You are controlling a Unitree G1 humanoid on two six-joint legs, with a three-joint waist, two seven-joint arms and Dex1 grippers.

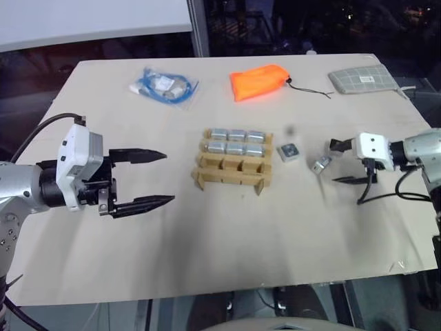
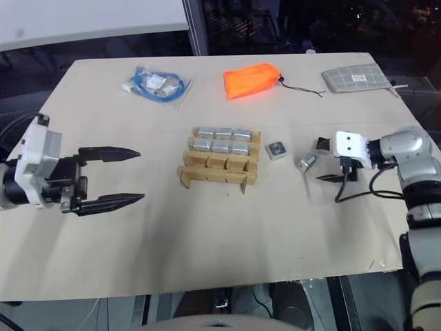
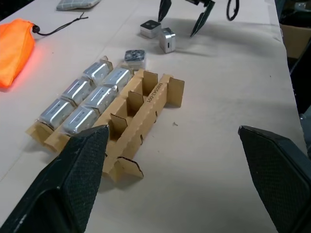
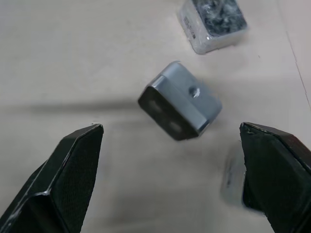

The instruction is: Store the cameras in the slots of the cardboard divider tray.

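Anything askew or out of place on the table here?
Yes. A loose camera lies tipped at an angle near the open right gripper, beside another loose one. The tray's near row is empty.

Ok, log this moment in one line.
tray: six cameras stored | loose cameras beside it | right gripper open near one | left gripper open

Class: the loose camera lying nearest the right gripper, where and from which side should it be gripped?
Probably from above, across its two flat grey sides. The camera lies tilted on the table, apart from its neighbour, and the open right gripper is just short of it.
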